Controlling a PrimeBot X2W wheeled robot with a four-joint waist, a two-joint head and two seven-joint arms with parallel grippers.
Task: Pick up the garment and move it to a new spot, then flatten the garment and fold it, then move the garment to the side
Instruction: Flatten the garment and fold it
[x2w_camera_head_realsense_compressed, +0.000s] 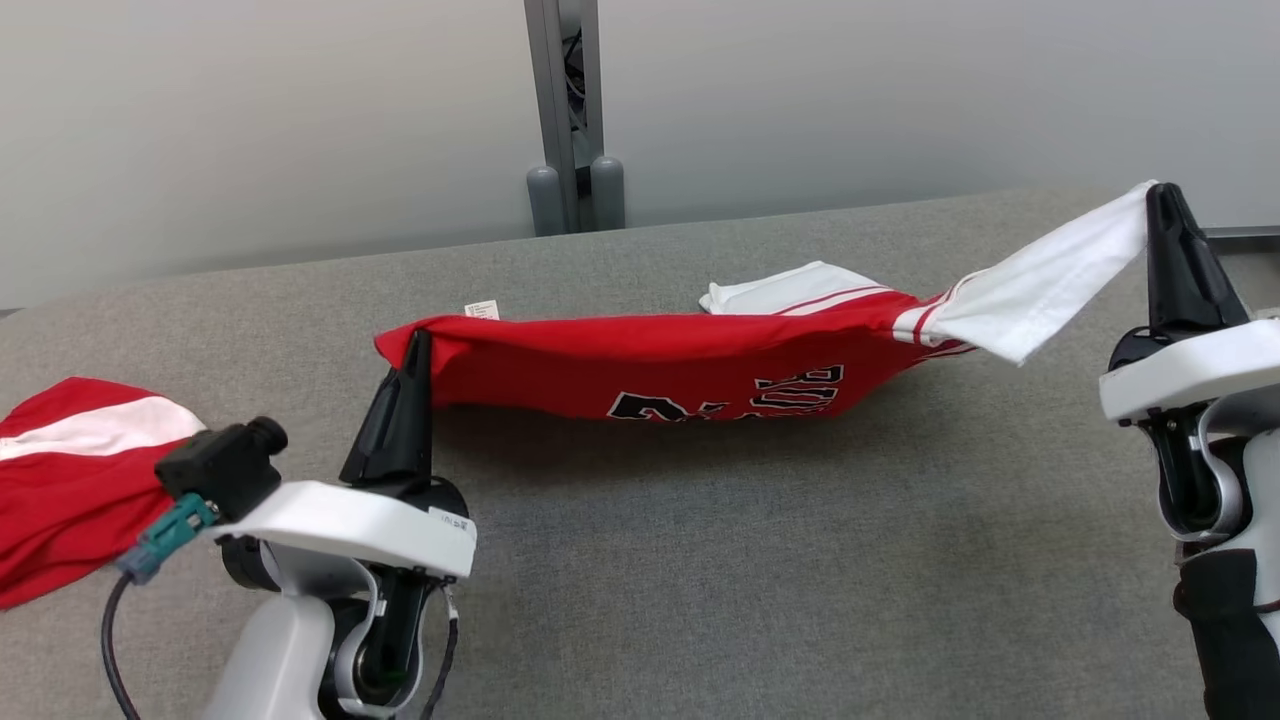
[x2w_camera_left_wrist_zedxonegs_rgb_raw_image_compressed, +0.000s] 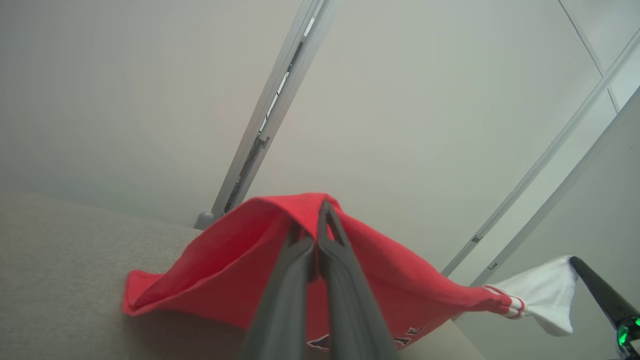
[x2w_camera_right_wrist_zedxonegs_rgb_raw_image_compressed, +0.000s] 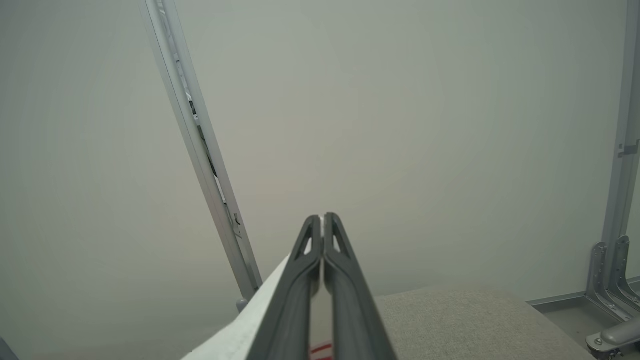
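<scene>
Left gripper (x2w_camera_head_realsense_compressed: 419, 340) is pinched shut on the red end of the jersey (x2w_camera_head_realsense_compressed: 660, 365), right gripper (x2w_camera_head_realsense_compressed: 1160, 195) is clamped on its white sleeve (x2w_camera_head_realsense_compressed: 1040, 285). It's strung between them, with the middle sagging down to the desk (x2w_camera_head_realsense_compressed: 700, 560), maybe touching. Looks soft, light and floppy, so I'd say corners and seams are the spots to hold.

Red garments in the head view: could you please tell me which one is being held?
The red jersey with black lettering, pinched by the left gripper and right gripper; the other red-and-white garment lies loose.
</scene>
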